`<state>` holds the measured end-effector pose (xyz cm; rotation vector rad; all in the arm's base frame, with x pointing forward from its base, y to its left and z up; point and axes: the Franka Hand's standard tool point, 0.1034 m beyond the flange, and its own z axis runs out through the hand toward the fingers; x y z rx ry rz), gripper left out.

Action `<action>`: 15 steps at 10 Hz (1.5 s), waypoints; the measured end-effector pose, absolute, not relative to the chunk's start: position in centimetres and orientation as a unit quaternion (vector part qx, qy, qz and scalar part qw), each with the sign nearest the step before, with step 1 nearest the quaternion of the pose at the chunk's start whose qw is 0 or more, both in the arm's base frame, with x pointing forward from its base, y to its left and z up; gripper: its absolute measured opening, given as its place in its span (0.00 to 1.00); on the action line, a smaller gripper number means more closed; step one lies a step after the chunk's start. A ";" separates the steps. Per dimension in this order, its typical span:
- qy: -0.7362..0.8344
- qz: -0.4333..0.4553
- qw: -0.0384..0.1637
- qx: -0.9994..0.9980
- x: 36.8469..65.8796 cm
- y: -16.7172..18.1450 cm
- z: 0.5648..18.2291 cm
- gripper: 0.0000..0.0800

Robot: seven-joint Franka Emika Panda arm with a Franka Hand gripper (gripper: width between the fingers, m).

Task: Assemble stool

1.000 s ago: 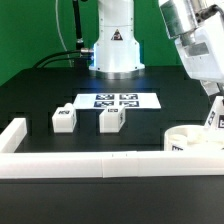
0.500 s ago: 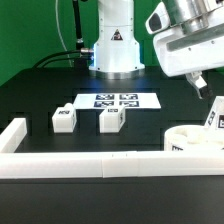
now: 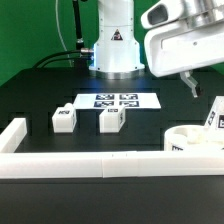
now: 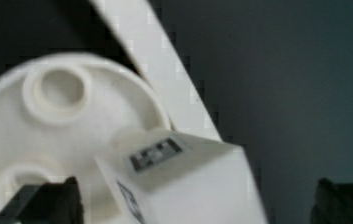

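The white round seat (image 3: pixel 188 140) lies at the exterior view's right, against the border rail. One blocky tagged leg (image 3: pixel 213 116) stands upright in the seat. Two more legs (image 3: pixel 63 118) (image 3: pixel 111 120) stand loose on the black table. My gripper (image 3: pixel 191 87) hangs above the seat, clear of the standing leg, open and empty. In the wrist view the seat (image 4: pixel 40 120) with an open socket (image 4: pixel 57 90) and the standing leg (image 4: pixel 182 175) lie below. My dark fingertips (image 4: pixel 27 205) stand wide apart at either side of the gripper (image 4: pixel 191 208).
The marker board (image 3: pixel 118 101) lies flat behind the two loose legs. The long white border rail (image 3: pixel 90 166) runs along the front and turns back at the exterior view's left (image 3: pixel 12 134); it crosses the wrist view (image 4: pixel 146 45). The robot base (image 3: pixel 116 50) stands at the back.
My gripper has risen and swung toward the exterior view's left, away from the leg standing in the seat. The leg, the seat and the loose legs have not moved.
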<state>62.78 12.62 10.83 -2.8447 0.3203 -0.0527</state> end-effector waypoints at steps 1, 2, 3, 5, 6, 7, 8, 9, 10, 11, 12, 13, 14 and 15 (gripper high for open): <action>0.063 -0.026 0.128 -0.989 62.8 13.2 10.7 0.81; 0.022 -0.046 0.137 -0.989 62.8 12.6 10.3 0.81; 0.002 -0.044 0.132 -0.990 62.7 12.1 10.3 0.81; -0.099 -0.056 0.118 -0.987 62.7 12.0 10.2 0.81; -0.192 -0.062 0.089 -0.975 62.7 11.7 9.9 0.81; -0.283 -0.064 0.066 -0.955 62.7 11.6 9.6 0.81; -0.364 -0.063 0.043 -0.928 62.6 11.9 9.0 0.81; -0.420 -0.057 0.027 -0.905 62.3 12.3 8.4 0.81; -0.453 -0.050 0.022 -0.890 62.2 12.4 7.9 0.81; -0.481 -0.044 0.023 -0.875 62.3 12.4 7.5 0.81; -0.506 -0.047 0.022 -0.861 62.4 12.4 7.2 0.81; -0.510 -0.049 0.021 -0.858 62.5 12.1 7.2 0.81; -0.510 -0.049 0.021 -0.859 62.4 12.2 7.2 0.66; -0.510 -0.049 0.021 -0.859 62.4 12.2 7.2 0.66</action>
